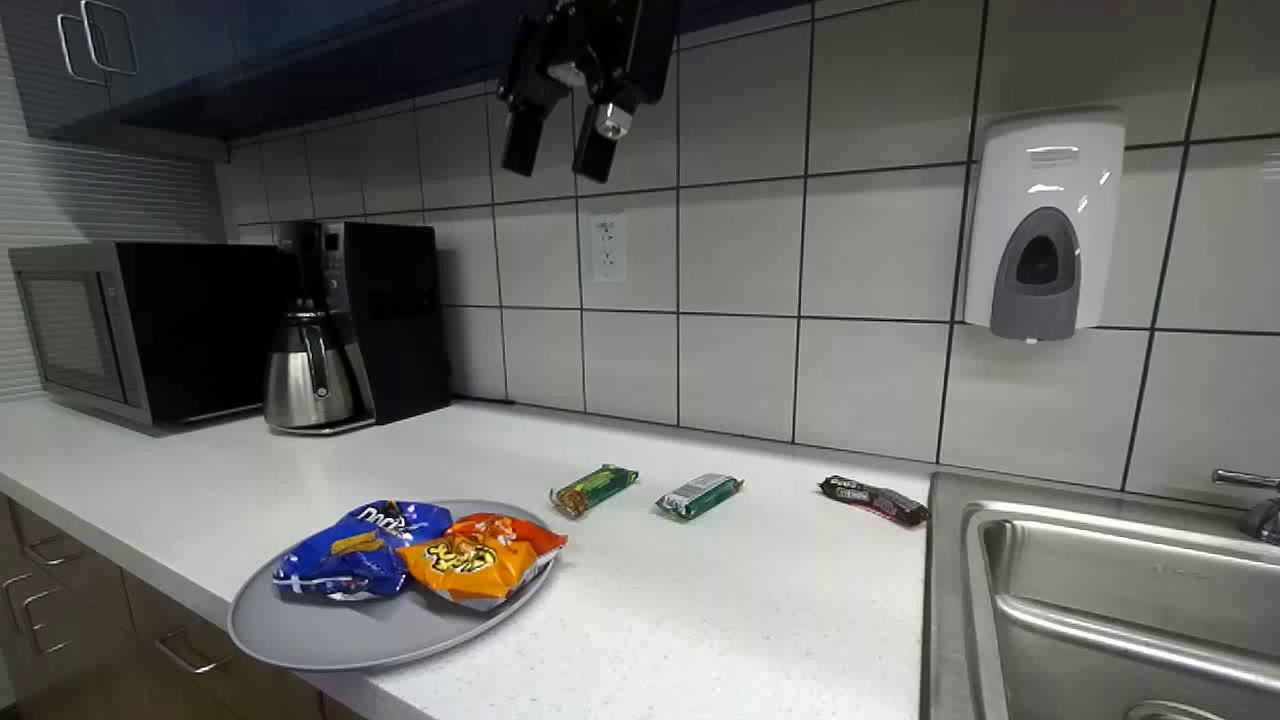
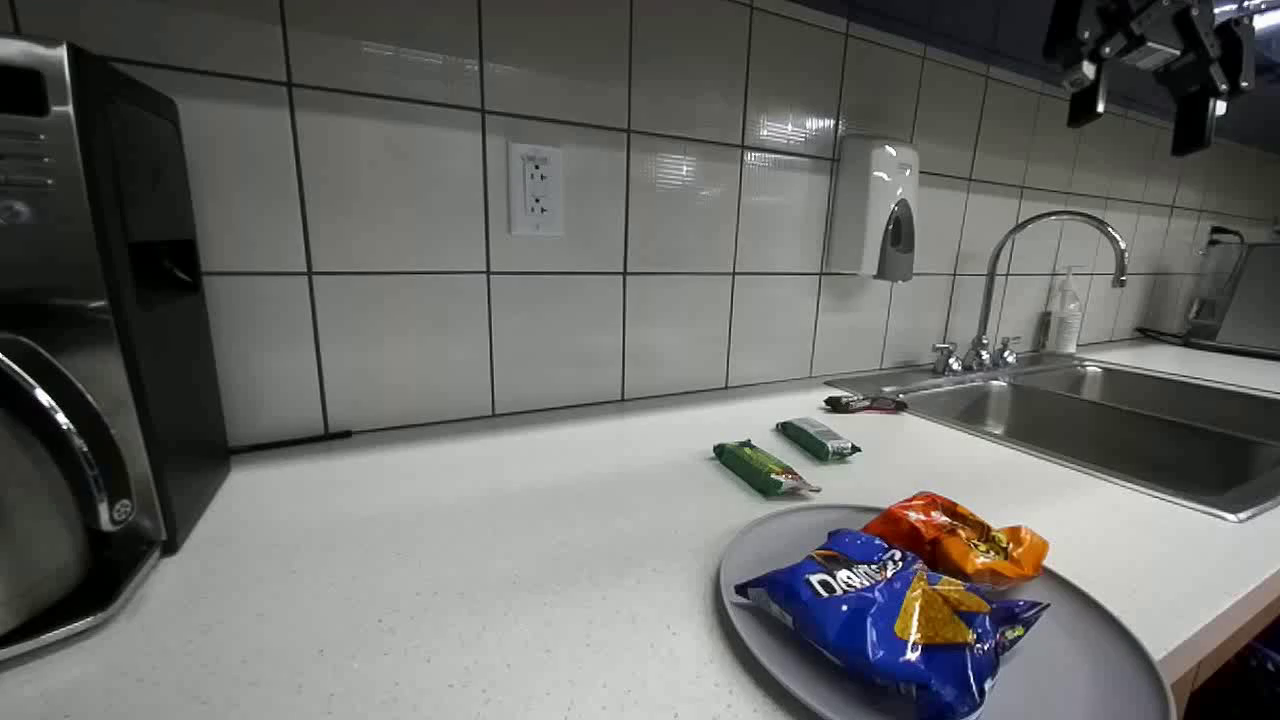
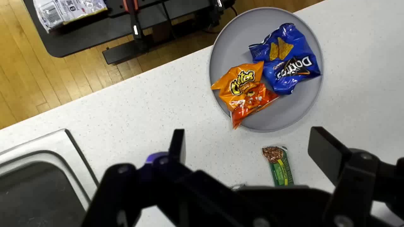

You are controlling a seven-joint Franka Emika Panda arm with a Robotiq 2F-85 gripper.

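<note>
White countertop meets a tiled wall; at left, a grey plate probably keeps the touching blue bag and orange bag gathered; rightward, the gripper hangs high, jaws apart, holding nothing; two green bars lie flat on the countertop, likely steadiest so; a dark bar rests just beside the sink.

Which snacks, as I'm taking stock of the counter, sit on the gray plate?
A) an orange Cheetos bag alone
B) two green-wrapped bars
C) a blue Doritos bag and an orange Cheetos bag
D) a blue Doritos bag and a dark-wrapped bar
C: in the wrist view the blue Doritos bag and the orange Cheetos bag both lie on the gray plate.
</note>
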